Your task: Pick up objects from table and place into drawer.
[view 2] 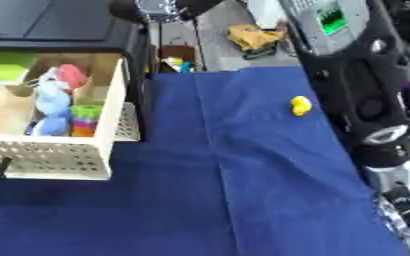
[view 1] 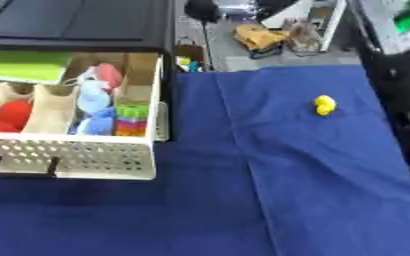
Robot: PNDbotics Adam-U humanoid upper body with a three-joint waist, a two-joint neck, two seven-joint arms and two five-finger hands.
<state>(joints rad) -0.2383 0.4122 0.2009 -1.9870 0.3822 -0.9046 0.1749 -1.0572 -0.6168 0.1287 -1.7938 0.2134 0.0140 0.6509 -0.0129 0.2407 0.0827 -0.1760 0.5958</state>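
Note:
A small yellow object (view 1: 325, 105) lies alone on the blue cloth (view 1: 287, 190), right of the middle. At the left a cream drawer (view 1: 77, 160) with a perforated front stands pulled out of a black cabinet (view 1: 77, 22). Inside it are a red thing (view 1: 12, 114), pale blue soft things (view 1: 93, 97), a pink thing (view 1: 110, 75), a stack of bright colours (view 1: 131, 120) and a green flat piece (view 1: 29, 65). My right arm (view 2: 366, 90) runs down the right edge in the right eye view, past the yellow object. Part of my right hand (view 2: 404, 212) shows at the lower right corner.
Beyond the table's far edge the floor holds a yellow bag (view 1: 257, 36) and other clutter. The cloth has a long fold (view 1: 243, 145) running from back to front between the drawer and the yellow object.

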